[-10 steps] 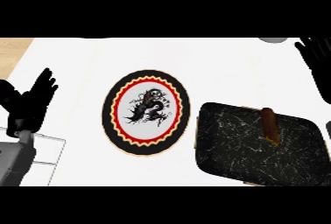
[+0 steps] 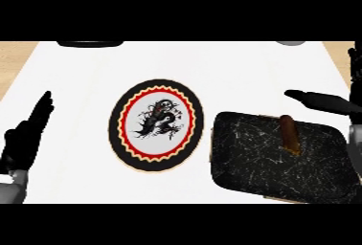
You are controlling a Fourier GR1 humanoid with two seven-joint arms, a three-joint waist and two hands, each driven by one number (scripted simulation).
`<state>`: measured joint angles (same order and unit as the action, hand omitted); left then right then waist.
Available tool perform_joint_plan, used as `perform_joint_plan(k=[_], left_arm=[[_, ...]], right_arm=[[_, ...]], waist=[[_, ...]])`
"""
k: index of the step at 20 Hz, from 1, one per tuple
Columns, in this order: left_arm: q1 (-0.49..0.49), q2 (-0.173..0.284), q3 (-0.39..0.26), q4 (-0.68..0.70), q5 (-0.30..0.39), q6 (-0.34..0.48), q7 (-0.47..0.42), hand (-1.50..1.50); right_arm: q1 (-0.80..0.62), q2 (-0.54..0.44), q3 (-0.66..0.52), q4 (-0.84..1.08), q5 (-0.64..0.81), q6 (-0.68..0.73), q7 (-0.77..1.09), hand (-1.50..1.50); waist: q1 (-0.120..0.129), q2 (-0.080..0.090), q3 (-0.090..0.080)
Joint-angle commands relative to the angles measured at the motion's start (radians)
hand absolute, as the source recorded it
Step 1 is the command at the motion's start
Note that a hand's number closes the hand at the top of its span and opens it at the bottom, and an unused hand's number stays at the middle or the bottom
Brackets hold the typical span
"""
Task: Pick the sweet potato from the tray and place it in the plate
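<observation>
A brown sweet potato point(image 2: 290, 134) lies on the dark marbled tray point(image 2: 254, 162) at the lower right of the head view. To the tray's left sits a round plate point(image 2: 157, 124) with a black rim, a red ring and a black dragon drawing. My right hand point(image 2: 332, 103) shows at the right edge, just above and right of the sweet potato, open with its thumb pointing left over the tray's far edge. It touches nothing. My left hand point(image 2: 28, 134) stands open at the left edge, fingers up, well left of the plate.
The white counter point(image 2: 212, 62) runs to a wooden strip at the far left and right. A dark round object point(image 2: 90, 43) shows at the top edge, a grey one point(image 2: 290, 43) at the top right.
My right hand has come down and leftward toward the tray's far right corner, its thumb now stretched over the tray. The left hand has shifted slightly. The sweet potato and plate have not moved.
</observation>
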<state>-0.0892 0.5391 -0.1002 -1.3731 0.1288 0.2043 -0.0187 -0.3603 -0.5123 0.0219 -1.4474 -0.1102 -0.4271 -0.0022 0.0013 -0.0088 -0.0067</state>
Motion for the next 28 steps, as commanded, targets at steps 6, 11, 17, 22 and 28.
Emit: perform_joint_plan(k=[6,11,17,22,28], left_arm=[[0.152,0.002,-0.027,-0.107,-0.049,0.016,-0.09,0.0],[0.184,-0.025,-0.012,-0.097,-0.075,0.028,-0.121,0.0],[0.198,-0.047,-0.025,-0.089,-0.094,0.048,-0.134,0.0],[0.183,-0.038,-0.03,-0.13,-0.093,0.03,-0.099,0.0],[0.156,-0.031,0.005,-0.084,-0.083,-0.014,-0.137,0.0]], right_arm=[[0.258,0.329,0.183,-0.213,0.368,-0.545,-0.249,-1.5],[0.455,0.254,0.321,-0.309,0.54,-0.467,-0.045,-1.5],[0.471,0.113,0.308,-0.328,0.768,-0.258,0.363,-1.5],[0.426,0.022,0.262,-0.483,0.857,0.015,0.701,-1.5],[0.233,0.037,0.23,-0.427,0.84,0.284,0.946,-1.5]], waist=[[0.0,-0.004,0.006],[-0.007,0.004,0.005],[-0.008,0.005,-0.001],[-0.012,0.002,0.001],[0.006,0.01,0.005]])
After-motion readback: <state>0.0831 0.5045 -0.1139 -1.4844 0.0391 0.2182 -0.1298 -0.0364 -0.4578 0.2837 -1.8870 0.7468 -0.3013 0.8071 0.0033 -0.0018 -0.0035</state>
